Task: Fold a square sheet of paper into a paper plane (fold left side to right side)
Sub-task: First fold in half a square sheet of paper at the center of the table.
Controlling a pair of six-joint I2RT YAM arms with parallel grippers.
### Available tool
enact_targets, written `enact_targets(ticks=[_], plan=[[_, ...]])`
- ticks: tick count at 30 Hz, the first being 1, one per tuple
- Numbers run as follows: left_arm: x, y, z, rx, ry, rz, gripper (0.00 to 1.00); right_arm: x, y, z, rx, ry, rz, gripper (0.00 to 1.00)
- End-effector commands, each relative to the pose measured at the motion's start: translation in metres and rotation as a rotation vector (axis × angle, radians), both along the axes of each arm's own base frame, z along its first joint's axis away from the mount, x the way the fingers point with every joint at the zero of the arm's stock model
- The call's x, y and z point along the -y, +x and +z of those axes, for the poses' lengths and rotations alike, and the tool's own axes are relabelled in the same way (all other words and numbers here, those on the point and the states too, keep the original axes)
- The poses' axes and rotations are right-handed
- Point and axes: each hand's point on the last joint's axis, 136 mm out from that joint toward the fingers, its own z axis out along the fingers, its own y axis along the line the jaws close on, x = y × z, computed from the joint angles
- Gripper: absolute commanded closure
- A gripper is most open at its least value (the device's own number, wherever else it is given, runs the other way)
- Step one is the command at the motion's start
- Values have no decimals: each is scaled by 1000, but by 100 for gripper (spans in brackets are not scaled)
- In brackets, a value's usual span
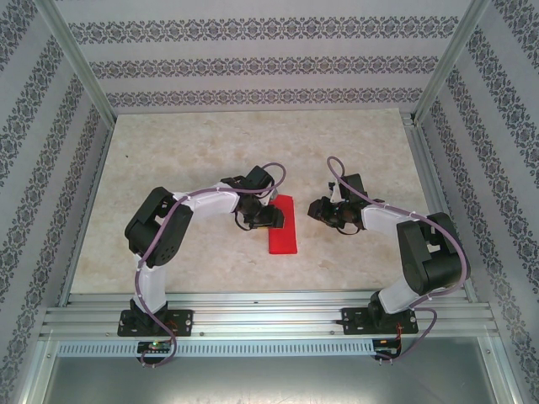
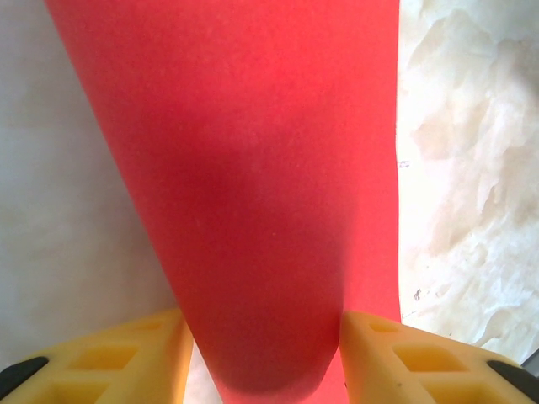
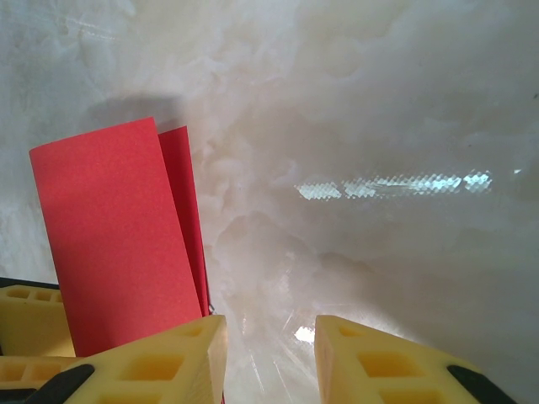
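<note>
Left wrist view: the left pincer (image 2: 265,341) has the rolled fold of the square sheet of paper (image 2: 253,168) wedged between its yellow fingers (image 2: 126,353), touching both, so I judge it grasped. The left-to-right fold looks laid over but uncreased, and next that bend needs pressing flat. Right wrist view adds the doubled layers, edges slightly off; the right pincer (image 3: 269,337) gapes empty near the sheet, over the table (image 3: 379,126)

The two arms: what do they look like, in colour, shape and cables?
The left arm and right arm have white links and black joints, and a lilac cable loops along each. The fingers are yellow blocks with rectangular hollows, black at the outer edges.
</note>
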Motion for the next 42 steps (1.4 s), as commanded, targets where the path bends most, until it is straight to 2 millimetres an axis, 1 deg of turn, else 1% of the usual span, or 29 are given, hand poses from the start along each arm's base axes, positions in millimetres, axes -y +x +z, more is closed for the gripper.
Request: enact_targets(ticks=[1, 6, 17, 24, 32, 42], plan=[[-3, -6, -2, 0, -3, -49, 49, 1, 0, 0, 1, 5, 4, 67], [0, -3, -6, -9, -9, -41, 49, 0, 0, 0, -1, 12, 8, 67], [-6, -4, -21, -32, 35, -20, 49, -5, -2, 8, 9, 31, 17, 67], [-9, -4, -24, -31, 57, -20, 49, -9, -5, 14, 17, 44, 22, 67], [-9, -5, -27, -36, 60, -22, 49, -28, -10, 15, 13, 71, 57, 70], [-6, -6, -29, -40, 63, -33, 48, -37, -13, 10, -1, 65, 78, 70]])
